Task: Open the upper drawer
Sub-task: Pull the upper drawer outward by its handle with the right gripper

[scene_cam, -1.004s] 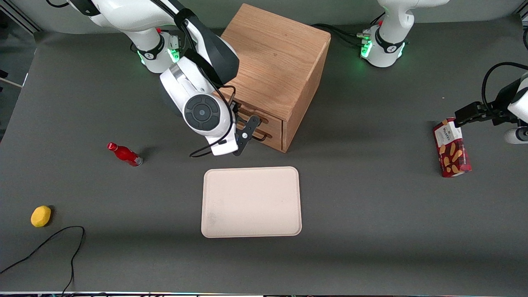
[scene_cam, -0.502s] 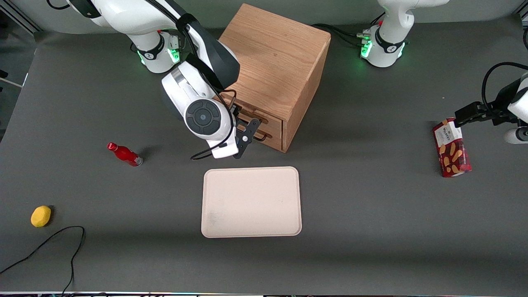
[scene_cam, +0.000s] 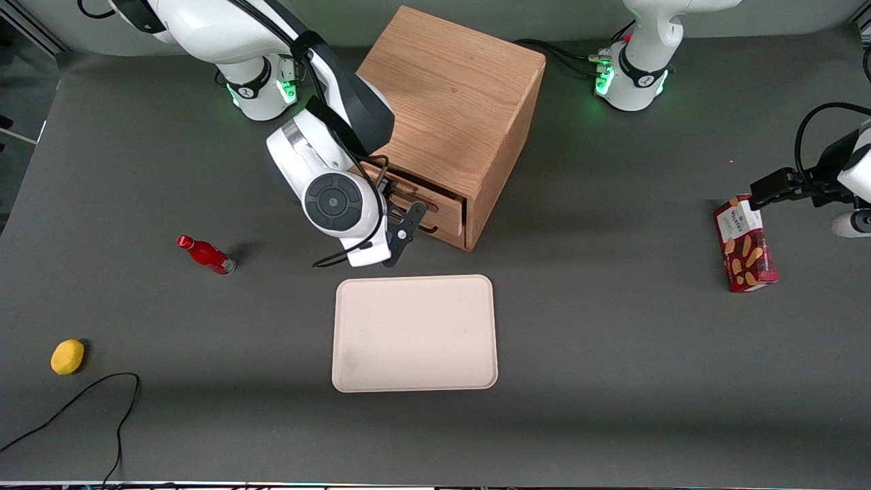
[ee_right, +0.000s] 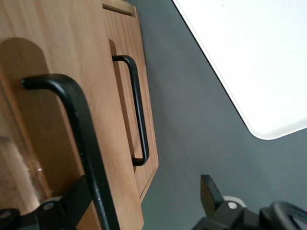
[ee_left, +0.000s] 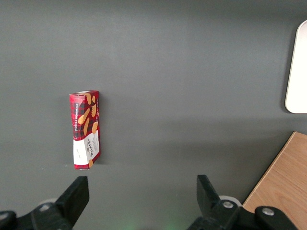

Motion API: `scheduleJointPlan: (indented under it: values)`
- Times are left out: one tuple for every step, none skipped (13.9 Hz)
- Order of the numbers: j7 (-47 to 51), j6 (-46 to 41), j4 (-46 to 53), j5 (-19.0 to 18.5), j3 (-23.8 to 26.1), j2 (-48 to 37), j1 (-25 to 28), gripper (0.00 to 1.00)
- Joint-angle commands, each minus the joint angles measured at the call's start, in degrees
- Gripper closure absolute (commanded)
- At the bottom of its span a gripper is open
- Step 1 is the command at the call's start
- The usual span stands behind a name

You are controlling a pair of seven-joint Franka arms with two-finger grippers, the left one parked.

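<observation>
You had the tool (scene_cam: pixel 401 231) at the cabinet (scene_cam: pixel 452 102) front, fingers spread around the upper drawer's (scene_cam: pixel 425 204) handle (ee_right: pixel 81 139), hooking it for a pull. The drawer stood slightly out, above the tray (scene_cam: pixel 415 333).

**benchrat:** What kind of place is this, you reckon?

**torq_ue:** Robot lab, easy. Two white robot arm bases (scene_cam: pixel 257 85) with green status lights sit bolted at the edge of a table (scene_cam: pixel 612 381) wrapped in plain dark grey matting, cables trailing off them. Nobody's kitchen looks like that.

**benchrat:** The stuff on it is pretty random too.

**torq_ue:** Yeah, classic test props: an oak cabinet (scene_cam: pixel 452 102), a cream tray (scene_cam: pixel 415 333), a red bottle (scene_cam: pixel 205 254), a yellow lemon-ish thing (scene_cam: pixel 67 356), a biscuit box (scene_cam: pixel 744 245). All spread well apart, with a loose black cable (scene_cam: pixel 81 401) near the front camera. Cameras strapped to the wrists seal it.
</observation>
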Motion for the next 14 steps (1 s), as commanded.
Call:
scheduleJointPlan:
  values:
    - [-1.5, -0.4, 1.6, 1.0, -0.2, 1.0, -0.5, 0.0]
    - [-1.5, -0.2, 1.6, 1.0, -0.3, 1.0, -0.6, 0.0]
    - [-1.5, 0.5, 1.5, 1.0, -0.3, 1.0, -0.9, 0.0]
    - [-1.5, 0.8, 1.6, 1.0, -0.3, 1.0, -0.9, 0.0]
    - [-1.5, 0.9, 1.6, 0.9, -0.5, 1.0, -1.0, 0.0]
    - [-1.6, 1.0, 1.6, 0.9, -0.5, 1.0, -1.0, 0.0]
    - [-1.5, 1.3, 1.6, 0.9, -0.5, 1.0, -1.2, 0.0]
    - [-1.6, 1.7, 1.6, 0.9, -0.5, 1.0, -1.4, 0.0]
    - [-1.6, 1.7, 1.6, 0.9, -0.5, 1.0, -1.7, 0.0]
    - [-1.5, 1.8, 1.7, 0.8, -0.5, 1.3, -1.7, 0.0]
    - [-1.6, 2.3, 1.8, 0.8, -0.5, 1.6, -1.8, 0.0]
    - [-1.9, 2.9, 1.8, 0.8, -0.6, 1.6, -1.8, 0.0]
    - [-3.1, 3.0, 1.8, 0.8, -0.6, 1.6, -1.8, 0.0]
    - [-4.3, 3.2, 1.9, 0.8, -0.6, 1.7, -1.8, 0.0]
